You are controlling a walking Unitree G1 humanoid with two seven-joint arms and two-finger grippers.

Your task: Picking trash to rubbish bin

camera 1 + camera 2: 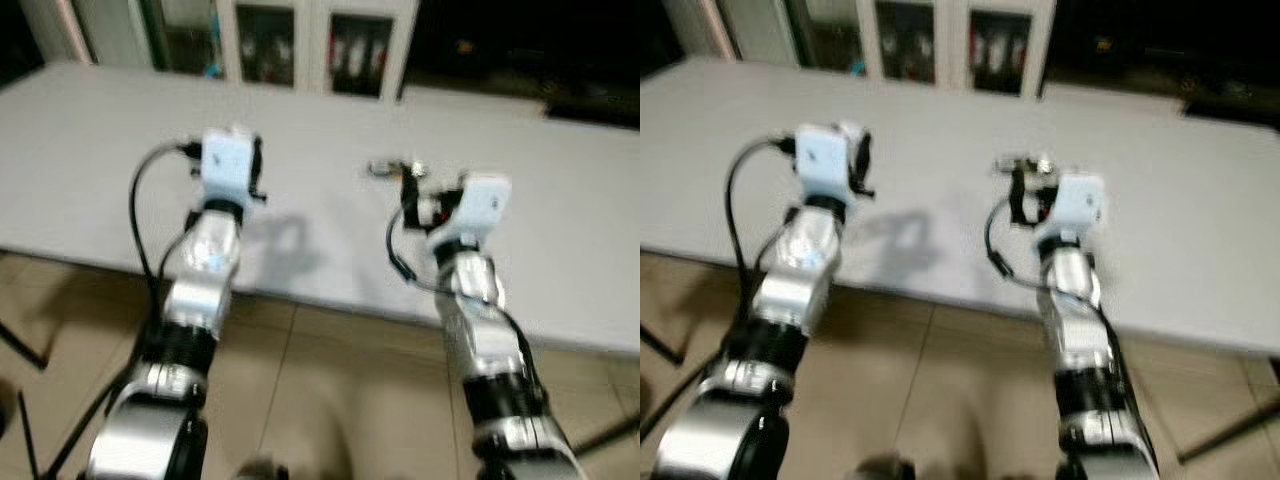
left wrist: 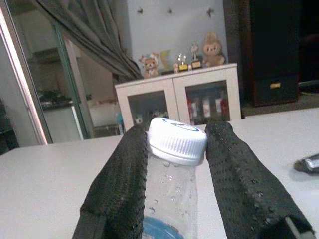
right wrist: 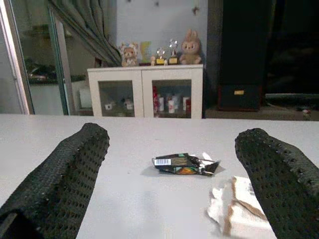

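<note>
My left gripper (image 2: 178,132) is shut on a clear plastic bottle (image 2: 175,172) with a white screw cap, one black finger (image 2: 122,189) on each side of its neck. The left arm (image 1: 228,165) is held over the near part of the grey table (image 1: 100,140). My right gripper (image 3: 174,134) stands open, its fingers (image 3: 75,164) spread wide. Ahead of it on the table lies a dark crumpled wrapper (image 3: 184,164) with a barcode. A crumpled white and brown paper (image 3: 239,204) lies nearer, by the other finger. From the head, the wrapper (image 1: 385,168) lies just beyond the right wrist (image 1: 470,205).
A white cabinet (image 1: 310,45) with glass doors stands beyond the table's far edge, with soft toys (image 3: 189,42) on top. Curtains and a glass door (image 2: 45,89) are at the far left. The table's near edge (image 1: 330,305) crosses under both arms, above a tiled floor (image 1: 330,390).
</note>
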